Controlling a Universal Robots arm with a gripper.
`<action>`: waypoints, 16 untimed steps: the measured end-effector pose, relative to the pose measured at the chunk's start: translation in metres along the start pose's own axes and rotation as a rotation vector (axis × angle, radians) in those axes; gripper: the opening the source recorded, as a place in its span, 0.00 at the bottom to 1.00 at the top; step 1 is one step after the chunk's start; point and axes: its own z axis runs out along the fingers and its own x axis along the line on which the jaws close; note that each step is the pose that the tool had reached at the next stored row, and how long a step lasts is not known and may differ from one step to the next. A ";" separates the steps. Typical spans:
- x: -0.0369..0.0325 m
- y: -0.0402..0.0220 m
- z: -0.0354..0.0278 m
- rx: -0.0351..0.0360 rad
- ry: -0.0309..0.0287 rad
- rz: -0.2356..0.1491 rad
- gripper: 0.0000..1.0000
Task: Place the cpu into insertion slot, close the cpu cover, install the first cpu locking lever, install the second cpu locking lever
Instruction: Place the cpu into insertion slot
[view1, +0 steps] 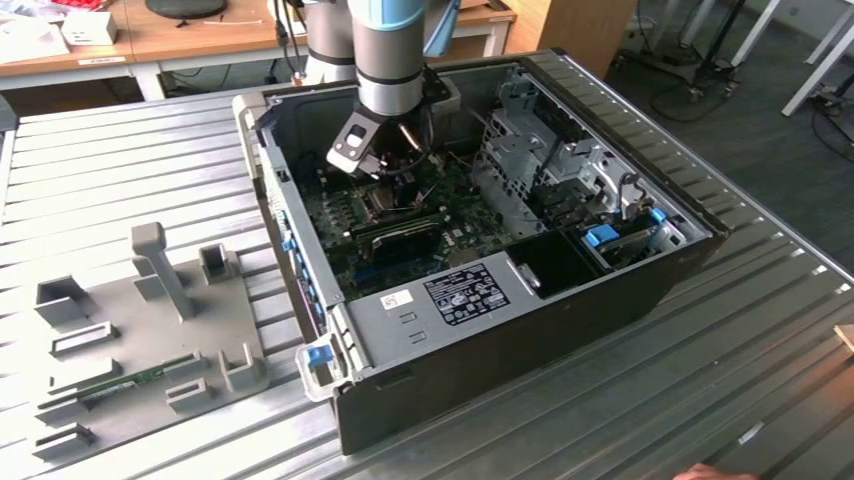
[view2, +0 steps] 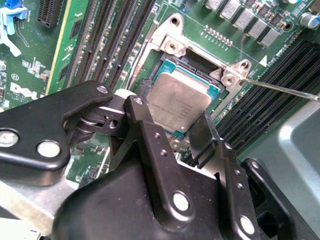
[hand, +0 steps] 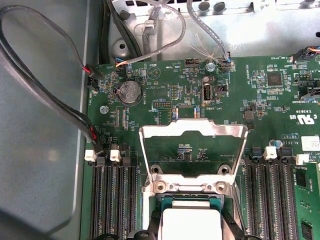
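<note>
Grasping one silvery-beige square metal cpu (view2: 177, 100) in one dark square insertion slot (view2: 187, 70) — one black hand (view2: 173, 109); the first wrist view adds one raised silver-framed cpu cover (hand: 192, 126).

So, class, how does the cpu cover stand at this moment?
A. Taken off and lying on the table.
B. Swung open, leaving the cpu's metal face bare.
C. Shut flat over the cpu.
B: in the first wrist view the cpu cover is swung back on its hinge, and the cpu lies uncovered below it.

Exterior view: computer case (view1: 627, 300) at frame centre, parts tray (view1: 200, 322) at lower left. Inside it, the cpu (view2: 176, 102) lies over the insertion slot (view2: 175, 65).
</note>
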 end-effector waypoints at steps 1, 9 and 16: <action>0.0000 0.0000 0.0000 0.0000 0.0001 0.000 0.55; 0.0000 0.0000 0.0001 0.0000 0.0000 0.000 0.55; 0.0002 0.0001 0.0006 -0.0006 0.0010 0.000 0.60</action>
